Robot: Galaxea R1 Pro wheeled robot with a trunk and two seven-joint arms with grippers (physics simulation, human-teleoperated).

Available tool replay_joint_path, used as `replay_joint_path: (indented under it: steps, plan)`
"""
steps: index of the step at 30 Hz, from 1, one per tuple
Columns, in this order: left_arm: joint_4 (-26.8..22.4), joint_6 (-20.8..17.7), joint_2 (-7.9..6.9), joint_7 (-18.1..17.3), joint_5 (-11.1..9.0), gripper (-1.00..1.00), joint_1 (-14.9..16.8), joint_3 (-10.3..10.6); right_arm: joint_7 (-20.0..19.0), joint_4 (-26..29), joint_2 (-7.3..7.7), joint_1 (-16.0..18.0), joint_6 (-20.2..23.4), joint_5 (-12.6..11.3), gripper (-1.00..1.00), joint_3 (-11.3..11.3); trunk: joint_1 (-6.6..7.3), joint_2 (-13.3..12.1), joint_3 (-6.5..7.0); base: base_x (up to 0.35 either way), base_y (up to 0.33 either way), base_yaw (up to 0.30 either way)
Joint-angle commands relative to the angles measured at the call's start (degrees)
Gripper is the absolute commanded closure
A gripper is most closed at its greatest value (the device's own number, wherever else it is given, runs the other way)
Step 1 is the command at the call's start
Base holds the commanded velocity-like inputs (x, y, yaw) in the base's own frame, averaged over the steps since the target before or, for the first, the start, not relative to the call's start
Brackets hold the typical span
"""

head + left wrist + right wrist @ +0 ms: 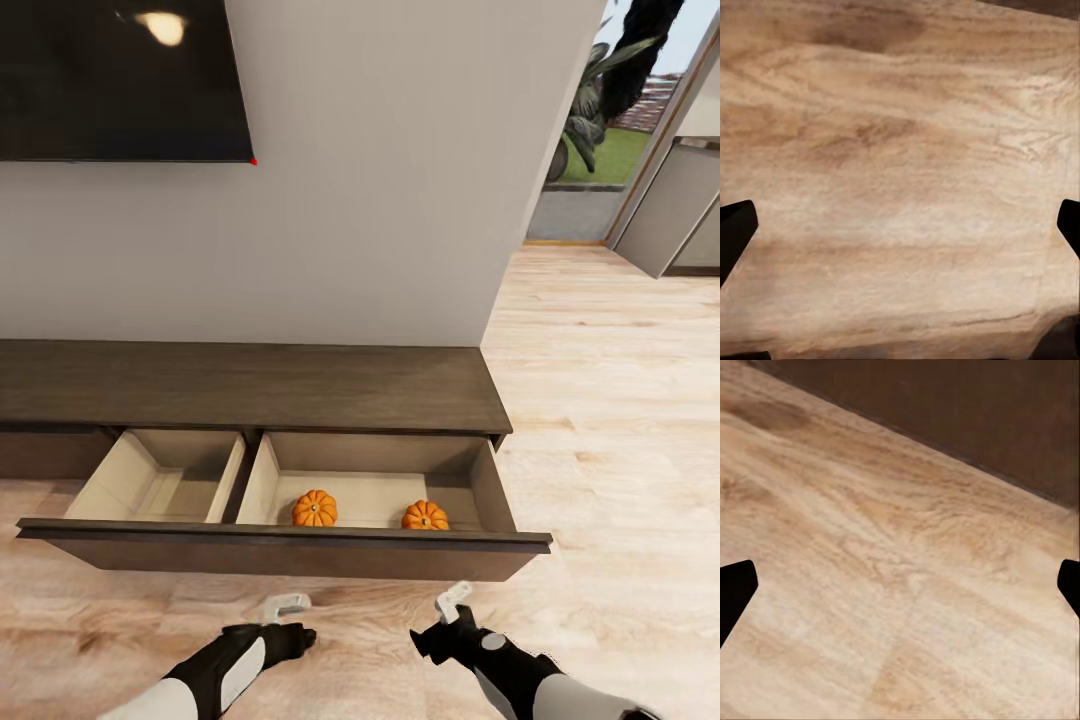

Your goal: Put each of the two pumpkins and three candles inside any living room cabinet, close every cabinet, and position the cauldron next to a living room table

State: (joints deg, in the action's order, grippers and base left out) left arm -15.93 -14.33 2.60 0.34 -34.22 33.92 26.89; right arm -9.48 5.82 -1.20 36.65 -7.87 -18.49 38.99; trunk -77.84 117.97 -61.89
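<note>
Both your arms hang low over the floor (620,400), in front of the open cabinet (250,385).

Nearest you, your left arm reaches forward from the lower left, its tool (285,605) just above the boards with the black fingers (292,602) pointing right; the left wrist view has its dark tips far apart at either edge, nothing between them. Your right arm comes in from the lower right, bent inward, its tool (455,598) tilted up toward the drawer front (285,548), also spread wide and empty. Beyond the front, the pulled-out drawer has two pale compartments: both pumpkins sit in the right one, one pumpkin (314,508) near its left wall, the other (425,515) toward the right. Farther back are the cabinet top, the wall and a dark screen (120,80).
</note>
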Motion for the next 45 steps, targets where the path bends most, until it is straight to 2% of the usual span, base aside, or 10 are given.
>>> replay_joint_path:
  steps: [1,4,7,10,12,14,19,33,45]
  plan:
    - [0.6,2.2,0.47,1.8,0.0,-1.0,0.0,0.0,2.6,-0.5,-0.75,-0.4,-1.7,0.0,-1.0,0.0,0.0,0.0,0.0,0.0,0.0,0.0]
    - [1.5,6.2,1.64,5.0,0.0,-1.0,0.0,0.0,10.1,-1.3,-2.59,-1.4,-6.5,0.0,-1.0,0.0,0.0,0.0,0.0,0.0,0.0,0.0]
    - [1.6,8.5,2.13,7.4,0.1,-1.0,0.0,0.0,15.0,-1.5,-3.45,-1.7,-8.4,0.0,-1.0,-0.5,0.0,0.0,0.0,0.0,0.0,0.0]
    - [1.2,10.0,2.64,9.7,0.3,-1.0,0.0,0.6,16.2,-1.5,-4.24,-1.8,-8.8,-0.1,-1.0,-2.0,0.0,0.0,0.0,0.0,0.0,0.0]
    - [1.0,11.1,2.8,11.9,0.4,-1.0,0.0,2.1,17.3,-1.6,-4.77,-1.9,-8.9,-0.1,-1.0,-4.6,0.0,0.0,0.0,0.0,0.0,0.0]
    - [1.0,13.8,2.79,12.6,0.4,-1.0,0.0,3.1,17.7,-1.5,-4.91,-2.0,-9.4,0.1,-1.0,-6.1,0.0,0.0,0.0,0.0,0.0,0.0]
    - [1.1,16.9,2.37,12.6,0.3,-1.0,0.0,3.7,17.4,-1.4,-4.95,-2.1,-12.6,0.3,-1.0,-6.8,0.0,0.0,0.02,0.0,0.0,-0.007]
    - [0.9,17.2,2.33,12.3,0.2,-1.0,0.0,3.7,17.3,-1.0,-4.95,-3.0,-14.6,0.2,-1.0,-6.9,0.0,0.0,0.86,0.0,0.0,-0.183]
    - [0.9,17.3,2.32,12.3,0.1,-1.0,0.0,3.7,17.3,-0.8,-5.3,-3.0,-14.7,0.3,-1.0,-6.9,0.0,0.0,0.93,0.097,0.0,-0.014]
